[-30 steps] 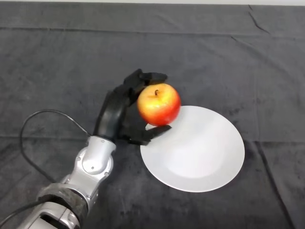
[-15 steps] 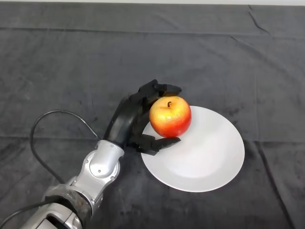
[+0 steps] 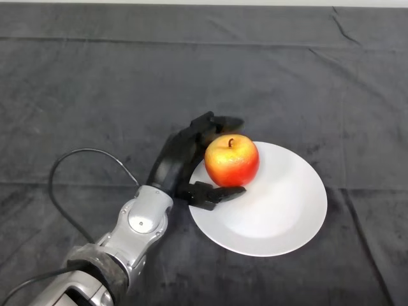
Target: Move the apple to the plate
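- Black left hand (image 3: 182, 159) curled round the red-and-yellow round apple (image 3: 231, 160); fingers arched over the far side, thumb tucked under the near side; grip easing open
- Apple cradled just right of the palm, stem up, so upright with no long axis to speak of; only this hand at work, so no question of which is nearer
- Apple over the left edge of the round white plate (image 3: 280, 210), inside the rim line; cannot tell whether resting on the plate or just above it
- Plate spread to the right of the hand and a little nearer the robot; thumb tip over its left rim; nothing else on it
- Judged nearly done: next move probably easing the grasp the rest of the way open; risk of the apple rolling off the rim onto the dark grey cloth-covered table (image 3: 95, 95) if let go this close to the edge
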